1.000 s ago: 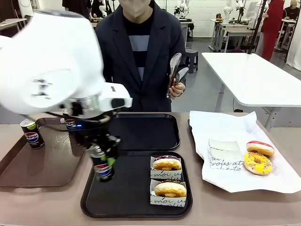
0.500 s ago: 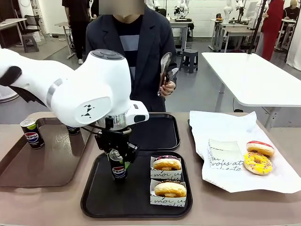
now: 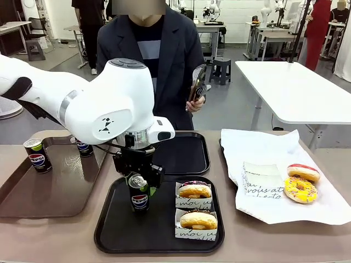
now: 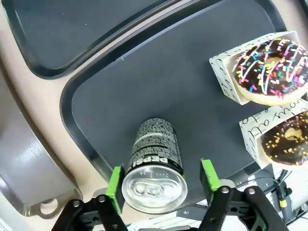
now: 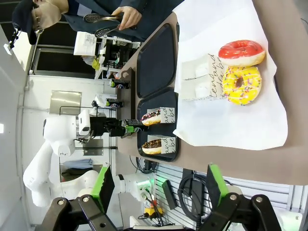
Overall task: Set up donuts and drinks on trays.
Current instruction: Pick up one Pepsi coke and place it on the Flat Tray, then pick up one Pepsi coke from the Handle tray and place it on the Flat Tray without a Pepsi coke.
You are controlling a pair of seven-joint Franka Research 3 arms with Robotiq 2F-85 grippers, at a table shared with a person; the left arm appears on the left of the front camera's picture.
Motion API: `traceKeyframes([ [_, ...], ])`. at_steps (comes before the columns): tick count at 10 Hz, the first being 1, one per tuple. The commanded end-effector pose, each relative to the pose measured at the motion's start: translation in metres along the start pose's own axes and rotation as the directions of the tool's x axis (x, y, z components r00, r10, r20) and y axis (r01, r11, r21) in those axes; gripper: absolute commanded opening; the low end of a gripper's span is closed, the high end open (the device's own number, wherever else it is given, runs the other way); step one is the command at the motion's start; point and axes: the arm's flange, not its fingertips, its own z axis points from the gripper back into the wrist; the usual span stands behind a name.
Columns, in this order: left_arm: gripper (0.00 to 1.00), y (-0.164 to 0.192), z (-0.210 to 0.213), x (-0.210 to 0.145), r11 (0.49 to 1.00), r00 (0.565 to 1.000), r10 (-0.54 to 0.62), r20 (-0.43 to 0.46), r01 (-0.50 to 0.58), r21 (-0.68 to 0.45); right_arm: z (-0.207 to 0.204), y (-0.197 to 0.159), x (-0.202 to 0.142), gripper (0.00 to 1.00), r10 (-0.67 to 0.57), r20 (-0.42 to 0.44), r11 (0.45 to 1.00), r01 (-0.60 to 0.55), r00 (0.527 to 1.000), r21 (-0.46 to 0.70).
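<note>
The left gripper (image 3: 140, 181) is letting go of the slim black Pepsi can with the silver top (image 3: 139, 198). A second ago it was carrying that can in the air above the near matte black rounded-square plastic tray (image 3: 118, 233), and half a second ago it was lowering it. Now the can is standing upright on that tray's left half, near the two chocolate-topped ring donuts in white printed paper sleeves (image 3: 194, 190). Through the left wrist camera the green pads (image 4: 208, 175) are standing spread on either side of the can's rim with a clear gap at one pad (the other is sitting so close that contact cannot be ruled out), so the claw is opening and pinching nothing. The right gripper (image 5: 159, 188) is hanging wide apart and empty, away from the trays. By my judgement the near tray is now getting its drink beside its donuts. The far matte black tray (image 3: 175, 156) is still lying bare, with two more Pepsi cans (image 3: 37, 155) waiting on the long brown tray (image 3: 52, 194).
</note>
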Motion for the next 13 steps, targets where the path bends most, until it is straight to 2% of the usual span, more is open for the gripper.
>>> traceKeyframes([
  [1, 0.83, 0.002, 0.020, -0.015, 1.000, 1.000, 0.002, -0.009, -0.002, -0.029, 0.000, -0.001, 0.001, 1.00, 0.018, 0.006, 1.000, -0.018, 1.000, 0.020],
  [2, 0.89, 0.002, 0.030, -0.023, 1.000, 1.000, 0.007, -0.001, -0.007, -0.027, 0.000, -0.001, 0.001, 1.00, 0.018, 0.006, 1.000, -0.018, 1.000, 0.020],
  [3, 1.00, 0.002, 0.044, -0.035, 0.999, 1.000, 0.027, 0.000, -0.027, -0.021, 0.000, -0.001, 0.001, 1.00, 0.018, 0.006, 1.000, -0.018, 1.000, 0.020],
  [6, 1.00, 0.005, 0.074, -0.062, 0.996, 0.997, 0.081, 0.014, -0.080, -0.028, 0.000, -0.001, 0.001, 1.00, 0.018, 0.006, 1.000, -0.018, 1.000, 0.020],
  [8, 1.00, 0.006, 0.084, -0.073, 0.993, 0.993, 0.118, -0.018, -0.119, -0.003, 0.000, -0.001, 0.001, 1.00, 0.018, 0.006, 1.000, -0.018, 1.000, 0.020],
  [9, 1.00, 0.003, 0.080, -0.056, 0.997, 0.997, 0.072, 0.010, -0.071, -0.020, 0.000, -0.001, 0.001, 1.00, 0.018, 0.006, 1.000, -0.018, 1.000, 0.020],
  [13, 1.00, 0.004, 0.084, -0.062, 0.997, 0.997, 0.082, 0.002, -0.082, -0.012, 0.000, -0.001, 0.001, 1.00, 0.018, 0.006, 1.000, -0.018, 1.000, 0.020],
])
